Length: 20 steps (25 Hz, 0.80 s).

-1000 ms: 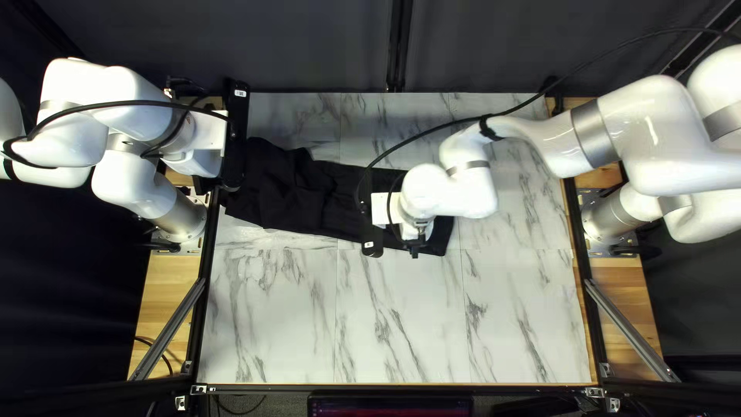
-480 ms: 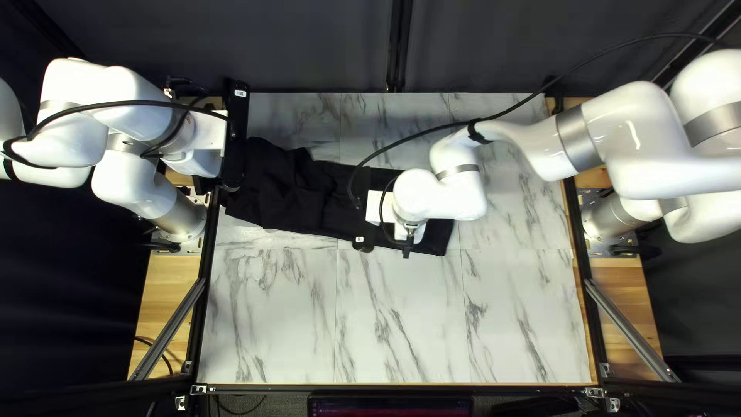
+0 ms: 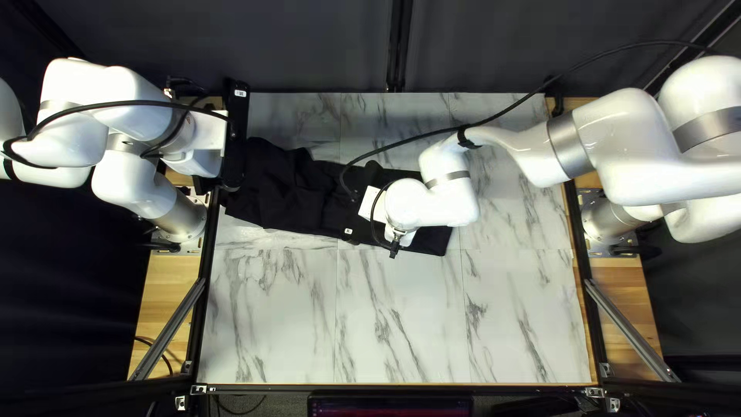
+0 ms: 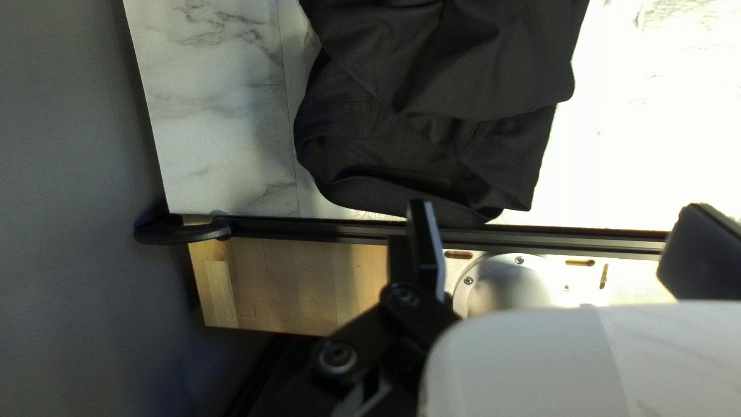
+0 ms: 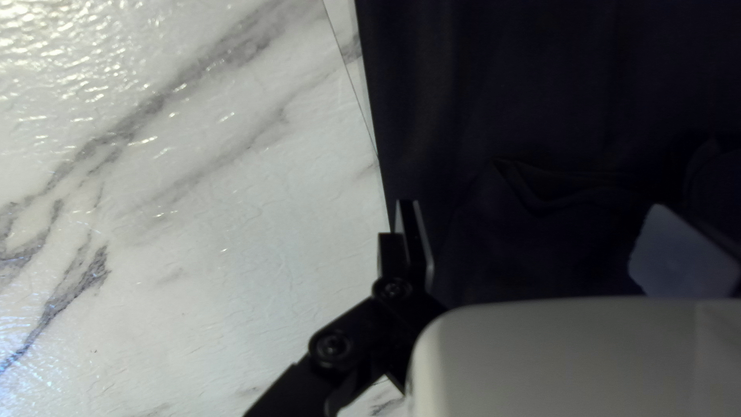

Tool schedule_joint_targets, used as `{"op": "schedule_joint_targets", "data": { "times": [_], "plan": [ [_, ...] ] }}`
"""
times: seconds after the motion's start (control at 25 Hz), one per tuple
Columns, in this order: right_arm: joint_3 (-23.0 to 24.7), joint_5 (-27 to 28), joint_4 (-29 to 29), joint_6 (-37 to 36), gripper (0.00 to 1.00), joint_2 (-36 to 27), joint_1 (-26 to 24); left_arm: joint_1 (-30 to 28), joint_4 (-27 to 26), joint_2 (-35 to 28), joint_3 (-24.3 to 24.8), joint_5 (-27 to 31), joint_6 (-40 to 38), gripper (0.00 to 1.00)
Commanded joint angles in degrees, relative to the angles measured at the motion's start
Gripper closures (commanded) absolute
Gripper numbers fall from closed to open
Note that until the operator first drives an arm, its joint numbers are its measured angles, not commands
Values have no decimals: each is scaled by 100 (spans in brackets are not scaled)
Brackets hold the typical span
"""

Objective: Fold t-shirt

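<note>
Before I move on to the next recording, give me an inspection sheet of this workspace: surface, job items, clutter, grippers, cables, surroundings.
Surface: table has a pale, grey-veined top.
Job items: black shirt, rumpled toward the left of the top left view, flatter toward the right.
Clutter: nothing seen.
Left gripper: jaws wide apart by the shirt's rumpled end, holding nothing.
Right gripper: jaws wide apart over the shirt, near its edge, holding nothing.
Cables: left cable and right cable, both black; the right one passes over the table and shirt.
Surroundings: dark curtain behind; screen at the near edge.
</note>
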Motion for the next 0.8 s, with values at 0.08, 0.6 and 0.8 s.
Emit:
{"op": "schedule_joint_targets", "data": {
  "times": [0.08, 0.6, 0.8],
  "plan": [
    [-310, 147, -35, 612, 0, 308, 61, 0, 0, 0, 0, 0, 0, 0],
    [-188, 182, -216, 2129, 0, 506, 1, 0, 0, 0, 0, 0, 0, 0],
    [1, 100, -157, 2173, 0, 418, -60, 0, 0, 0, 0, 0, 0, 0]
  ]
}}
